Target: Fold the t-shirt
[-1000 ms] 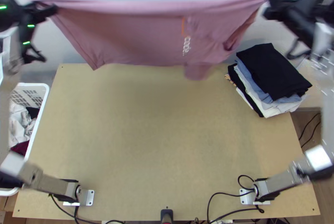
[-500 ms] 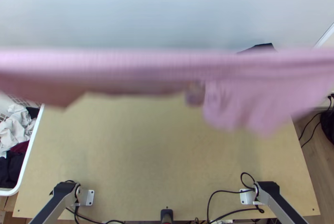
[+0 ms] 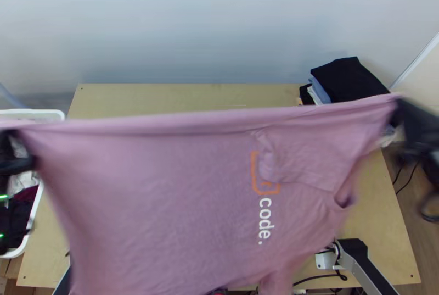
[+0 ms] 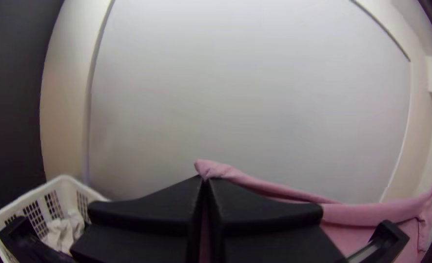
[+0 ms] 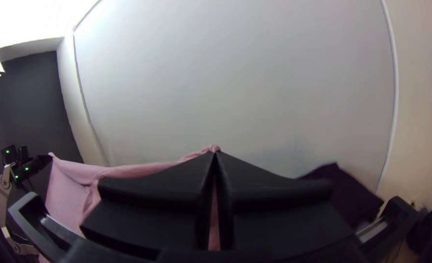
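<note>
left tool (image 3: pixel 17 153) raised, clamped closed | right tool (image 3: pixel 404 115) raised, clamped closed | the two well apart

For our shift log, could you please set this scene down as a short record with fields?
T-shirt: pink, raised and stretched out above the table
Left gripper: shut on one end of the top edge
Right gripper: shut on the other end
Folded clothes: stacked, table's far right corner
Basket: white, left of the table, laundry inside

White basket (image 3: pixel 41 113) and stacked folded clothes (image 3: pixel 349 82)
</note>
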{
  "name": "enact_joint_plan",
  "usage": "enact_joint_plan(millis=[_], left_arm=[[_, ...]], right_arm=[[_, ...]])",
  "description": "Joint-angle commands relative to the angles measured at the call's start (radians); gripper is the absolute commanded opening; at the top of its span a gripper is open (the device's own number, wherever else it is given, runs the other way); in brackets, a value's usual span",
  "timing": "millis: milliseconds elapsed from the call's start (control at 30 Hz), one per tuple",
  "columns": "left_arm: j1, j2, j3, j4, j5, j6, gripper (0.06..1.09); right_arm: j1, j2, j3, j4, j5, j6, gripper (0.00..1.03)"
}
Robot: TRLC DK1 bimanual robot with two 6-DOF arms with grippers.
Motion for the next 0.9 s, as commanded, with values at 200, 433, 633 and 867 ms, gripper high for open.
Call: enact_joint_plan(millis=[200,433,633,867], left_arm=[[-0.027,0.078,-0.626,0.375,0.055,-0.020,0.10],[-0.018,0.429,-0.657,0.662,0.058,-0.026,0.10],[0.017,0.725,-0.565,0.782,0.100,-0.026,0.10],[0.036,0.967,-0.437,0.842,0.127,-0.024,0.10]], right_arm=[[0.085,0.044,-0.617,0.333,0.012,0.044,0.03],[0.083,0.313,-0.662,0.550,0.012,0.045,0.03],[0.082,0.532,-0.588,0.607,0.012,0.053,0.03],[0.065,0.728,-0.498,0.687,0.015,0.045,0.03]])
